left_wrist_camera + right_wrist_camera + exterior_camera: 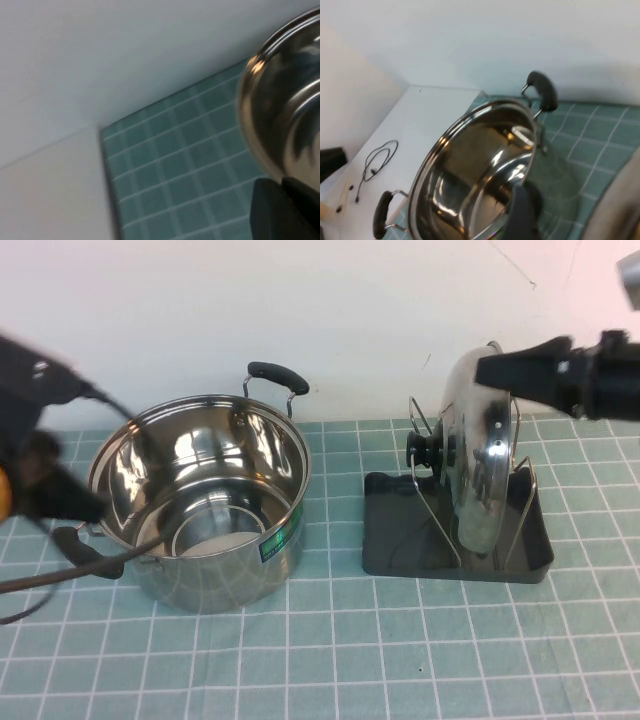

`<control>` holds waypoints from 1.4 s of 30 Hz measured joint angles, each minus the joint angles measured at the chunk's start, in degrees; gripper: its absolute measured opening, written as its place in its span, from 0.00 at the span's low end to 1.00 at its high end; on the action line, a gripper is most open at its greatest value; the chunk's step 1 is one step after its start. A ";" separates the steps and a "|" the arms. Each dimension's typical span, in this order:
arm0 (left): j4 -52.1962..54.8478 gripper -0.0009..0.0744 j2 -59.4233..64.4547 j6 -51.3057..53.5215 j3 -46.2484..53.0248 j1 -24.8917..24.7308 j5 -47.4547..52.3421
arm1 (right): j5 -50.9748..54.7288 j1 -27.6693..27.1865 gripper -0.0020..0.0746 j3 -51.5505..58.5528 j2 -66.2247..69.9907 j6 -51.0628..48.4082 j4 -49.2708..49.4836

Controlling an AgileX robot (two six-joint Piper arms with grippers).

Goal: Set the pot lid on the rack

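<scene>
Right hand above pot lid racked on green-tiled mat; left hand beside pot.

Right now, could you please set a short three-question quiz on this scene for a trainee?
1. True or false: the round, domed, shiny steel pot lid stands upright between the wire loops of the dark grey plastic rack.
2. The lid's black knob faces: A) the wall, B) the steel pot with two black handles, C) the camera.
3. Which pincer is at the lid's top edge?
Key: 1 true. 2 B. 3 the right pincer; the left pincer is by the pot's left rim.
</scene>
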 joint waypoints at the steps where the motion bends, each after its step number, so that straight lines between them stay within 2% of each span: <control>1: 1.38 0.01 -0.79 0.00 0.00 0.00 3.15 | 0.36 -0.75 0.71 -0.47 -0.24 -0.09 -0.43; 5: 4.92 0.01 -4.66 -1.06 0.00 0.00 17.21 | 3.71 -4.91 0.71 -3.69 -2.51 0.01 -1.35; 7: 3.41 0.01 -7.64 -1.60 0.00 0.00 19.92 | 6.14 -6.56 0.67 -5.55 -4.18 0.12 -2.29; 10: -3.51 0.01 -12.72 -1.22 0.00 0.00 21.15 | 9.62 -8.01 0.43 -8.71 -7.42 1.92 -8.75; 11: -7.22 0.01 -15.29 -0.43 0.00 0.00 21.15 | 10.84 -8.29 0.31 -9.80 -8.77 2.91 -12.56; 12: -10.38 0.01 -17.45 0.96 0.00 0.00 21.01 | 11.92 -8.29 0.23 -10.75 -10.20 3.96 -16.03; 15: -18.52 0.01 -23.53 4.48 0.00 0.00 20.81 | 14.65 -8.29 0.08 -11.78 -15.12 8.46 -30.48; 18: -27.53 0.01 -29.35 8.73 0.00 0.00 20.78 | 14.21 -6.49 0.05 -11.63 -20.71 12.71 -47.94; 21: -35.71 0.01 -32.89 13.20 0.00 0.00 21.03 | 11.21 -2.31 0.04 -10.49 -28.19 18.89 -66.04; 24: -42.20 0.01 -35.98 17.95 0.78 0.00 20.07 | 8.82 0.68 0.04 -8.03 -35.63 22.26 -74.13; 29: -45.29 0.01 -44.47 21.15 8.29 0.00 11.35 | 3.17 1.79 0.03 0.55 -47.56 23.42 -78.89; 33: -45.56 0.01 -52.87 21.44 17.47 0.00 6.14 | -1.97 1.90 0.03 13.09 -58.57 23.44 -80.79; 42: -46.21 0.01 -65.80 21.99 34.64 0.00 2.47 | -12.39 1.90 0.03 40.59 -81.19 23.68 -75.52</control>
